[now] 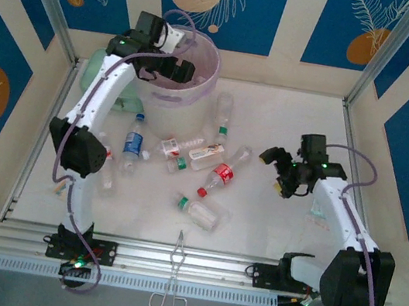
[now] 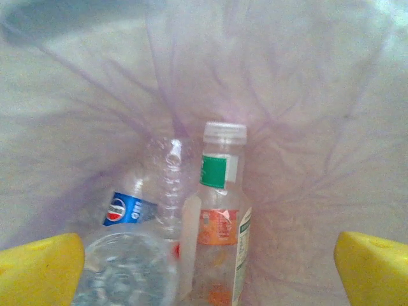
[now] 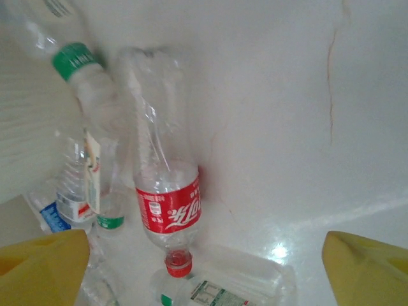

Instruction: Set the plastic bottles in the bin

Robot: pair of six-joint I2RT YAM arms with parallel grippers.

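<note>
1. Top external view: my left end effector (image 1: 173,69) hangs over the mouth of the bin (image 1: 214,60), fingers spread. The right end effector (image 1: 280,171) hovers low over the worktop (image 1: 297,114), at the right-hand edge of the scatter of plastic bottles (image 1: 134,143), with the red-labelled bottle (image 1: 222,175) near it. Most bottles lie loose between the bin and the near edge. Metal tongs (image 1: 175,274) rest on the near rail, out of the way.

2. Left wrist view: looking down into the bin, the yellow fingers (image 2: 38,271) stand wide apart with nothing between them. On the lilac bag liner (image 2: 306,127) lie at least two bottles side by side, a blue-labelled one (image 2: 131,210) and a white-capped one (image 2: 220,204) with green and orange labels. Clear plastic overlaps there, so I cannot count further.

3. Right wrist view: these fingers (image 3: 366,268) are also wide apart and empty. The red-labelled bottle lies ahead of them, untouched, its red cap towards the camera. A green-capped bottle (image 3: 80,64) lies close alongside, and another clear bottle (image 3: 223,287) lies crosswise just below the cap.

4. My reading: the left arm is at the bin end of its cycle and must rise clear of the rim and swing back to the pile. The right arm is lining up a pick. It needs to descend, centre on the red-labelled body and avoid snagging the neighbours.
</note>
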